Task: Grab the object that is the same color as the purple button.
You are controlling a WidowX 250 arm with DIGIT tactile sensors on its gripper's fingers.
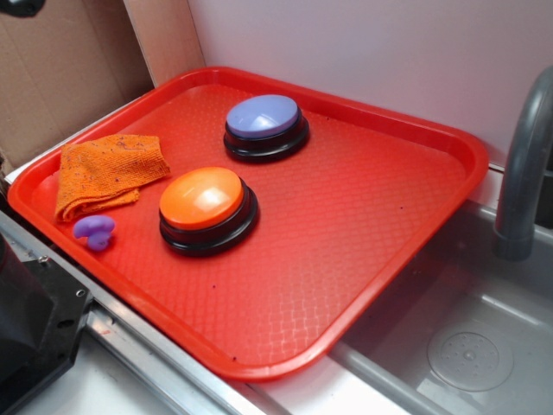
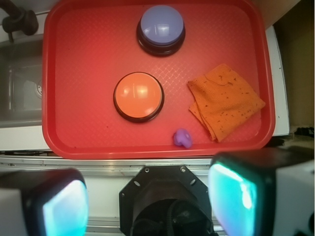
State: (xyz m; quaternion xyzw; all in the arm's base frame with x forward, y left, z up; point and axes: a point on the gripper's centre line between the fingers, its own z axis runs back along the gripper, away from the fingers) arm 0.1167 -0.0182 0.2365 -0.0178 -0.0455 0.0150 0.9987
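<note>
The tiny lavender-purple object (image 1: 94, 231) lies on the red tray (image 1: 363, 225) near its front left edge, just below the orange cloth (image 1: 105, 172). In the wrist view the object (image 2: 183, 138) sits near the tray's (image 2: 88, 64) lower edge. The purple button (image 1: 263, 124) stands at the tray's back; it also shows in the wrist view (image 2: 161, 28). My gripper (image 2: 147, 199) is open and empty, high above and short of the tray, with its fingers (image 2: 234, 196) wide apart. The gripper just shows at the top left corner of the exterior view.
An orange dome button (image 1: 207, 207) stands mid-tray, right of the object; it also shows in the wrist view (image 2: 139, 96). A steel sink (image 1: 467, 346) with a grey faucet (image 1: 523, 173) lies to the right. The black robot base (image 2: 167, 201) sits below the tray. Cardboard (image 1: 60, 69) stands at the back left.
</note>
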